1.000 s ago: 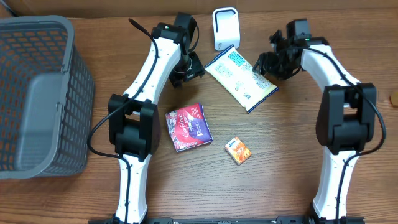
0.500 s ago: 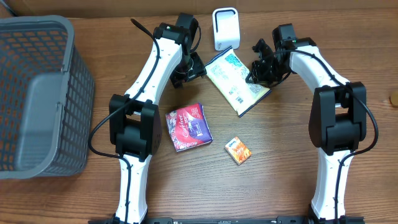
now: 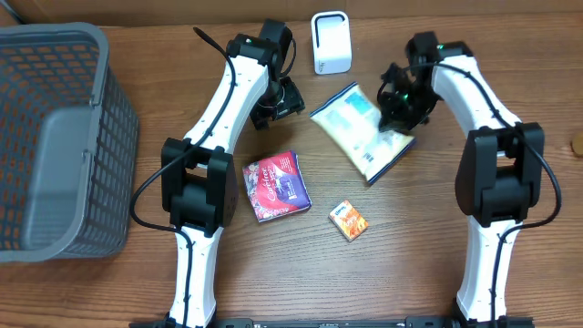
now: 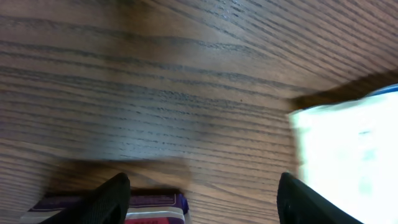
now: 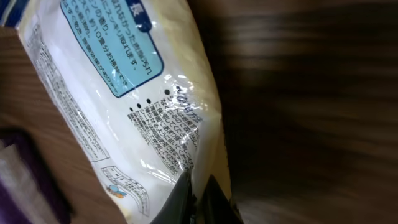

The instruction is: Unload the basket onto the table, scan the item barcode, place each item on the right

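1. Right end effector (image 3: pixel 398 98) pinches the pouch (image 3: pixel 358 123) by a thin edge, near the far edge of the tabletop (image 3: pixel 410 273) and in front of the scanner (image 3: pixel 330 41). The limp pack could slip out.
2. The pouch may sag or glare, hiding its barcode from the scanner.
3. Left end effector (image 3: pixel 276 102), spread and empty, hovers beside the pouch. A swing could collide.

right jaws: open→clamped on white packet (image 3: pixel 360 128) | packet: flat→tilted, shifted right
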`<state>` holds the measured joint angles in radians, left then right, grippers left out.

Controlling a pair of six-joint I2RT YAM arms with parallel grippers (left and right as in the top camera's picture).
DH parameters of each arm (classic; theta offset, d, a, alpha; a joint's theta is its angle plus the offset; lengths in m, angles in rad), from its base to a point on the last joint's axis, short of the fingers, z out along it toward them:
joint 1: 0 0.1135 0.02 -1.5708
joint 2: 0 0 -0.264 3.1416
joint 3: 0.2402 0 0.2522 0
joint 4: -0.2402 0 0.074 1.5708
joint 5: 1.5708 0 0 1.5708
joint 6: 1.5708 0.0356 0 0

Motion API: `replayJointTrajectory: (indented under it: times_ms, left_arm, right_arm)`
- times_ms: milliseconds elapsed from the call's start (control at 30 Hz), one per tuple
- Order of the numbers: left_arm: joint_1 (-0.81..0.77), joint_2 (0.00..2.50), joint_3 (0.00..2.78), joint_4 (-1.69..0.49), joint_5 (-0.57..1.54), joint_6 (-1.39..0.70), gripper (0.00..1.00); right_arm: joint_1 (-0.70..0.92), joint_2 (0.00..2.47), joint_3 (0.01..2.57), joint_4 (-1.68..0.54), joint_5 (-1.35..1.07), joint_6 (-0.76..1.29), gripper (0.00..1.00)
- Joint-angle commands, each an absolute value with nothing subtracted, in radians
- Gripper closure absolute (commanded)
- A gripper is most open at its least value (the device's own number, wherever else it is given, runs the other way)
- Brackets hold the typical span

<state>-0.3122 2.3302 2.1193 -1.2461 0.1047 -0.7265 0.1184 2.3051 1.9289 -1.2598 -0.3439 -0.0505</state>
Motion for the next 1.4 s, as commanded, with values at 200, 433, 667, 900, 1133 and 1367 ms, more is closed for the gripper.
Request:
replayJointTrajectory:
  times_ms: [200,433,667,900,1133,1367]
  left_arm:
    - [-0.322,2.317,2.128,-1.237,0.129,-0.71,0.33]
    - [-0.322,2.317,2.128,-1.233,0.129,-0.71,0.33]
    - [-0.322,2.317,2.128,-1.231,0.132,-0.71,0.33]
    - [-0.322,2.317,2.128,-1.229,0.132,-0.71,0.33]
    - [-0.322,2.317,2.128,-1.23,0.132,-0.702,0.33]
    - [-0.322,2.317,2.128,-1.229,0.132,-0.702,0.33]
  right_arm:
    - [0.112,2.127,2.05,-1.435,0.407,0.342,0.96]
    - [0.112,2.127,2.049,-1.551,0.673,0.562,0.96]
    - [0.109,2.137,2.006,-1.493,0.767,0.585,0.96]
    - [0.111,2.156,1.946,-1.515,0.846,0.641,0.96]
    - [0.119,2.157,1.87,-1.51,0.825,0.653,0.96]
    - [0.169,2.157,1.786,-1.475,0.745,0.659,0.96]
